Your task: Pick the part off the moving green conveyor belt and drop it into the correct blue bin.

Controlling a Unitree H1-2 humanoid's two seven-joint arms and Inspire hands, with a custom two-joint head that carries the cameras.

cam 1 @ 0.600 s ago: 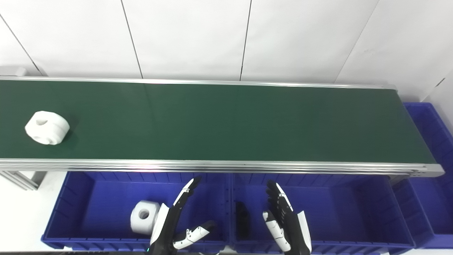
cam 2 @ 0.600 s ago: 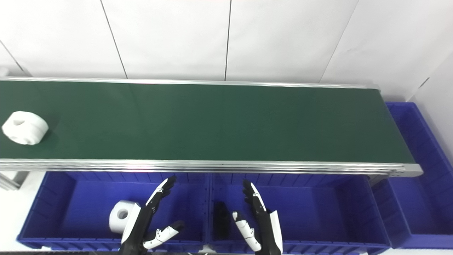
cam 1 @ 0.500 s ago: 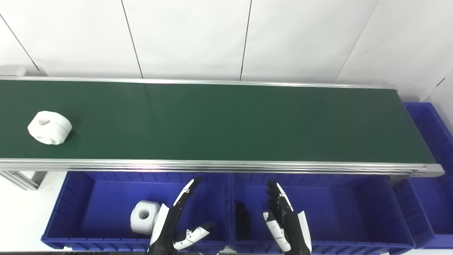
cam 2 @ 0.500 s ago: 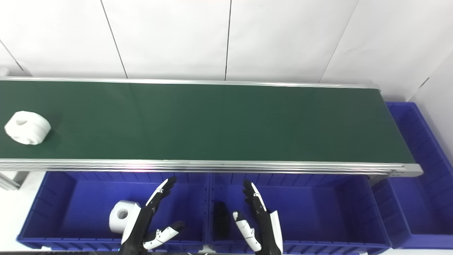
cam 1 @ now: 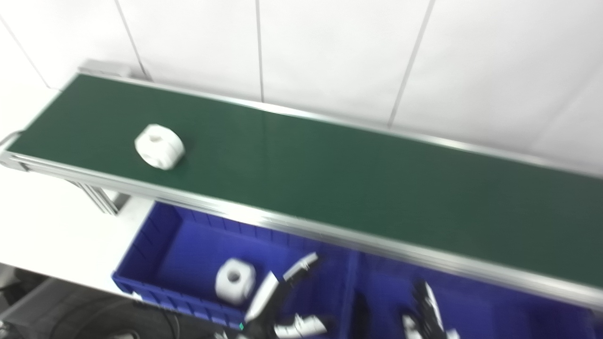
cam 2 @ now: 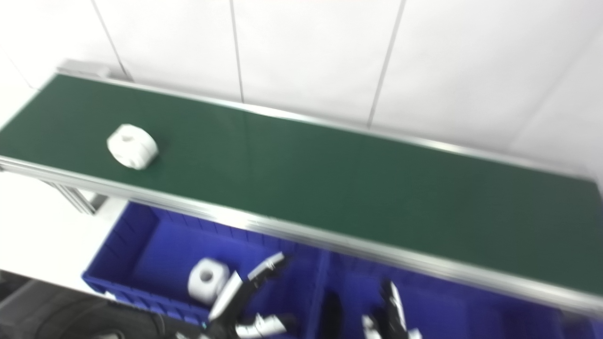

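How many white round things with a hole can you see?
2. One white part rides on the green belt near its left end. The other white part lies in the left blue bin. More could be hidden.

White panelled wall [cam 1: 330, 56] fills the top, split by thin dark vertical seams [cam 1: 258, 52]. Light even and bright, picture a bit blurred. White floor or tabletop [cam 1: 52, 216] at lower left, which one unclear. Grey metal support frame [cam 1: 101, 200] stands on it. Dark cables or clutter [cam 1: 56, 313] at bottom-left corner, too blurred to identify.
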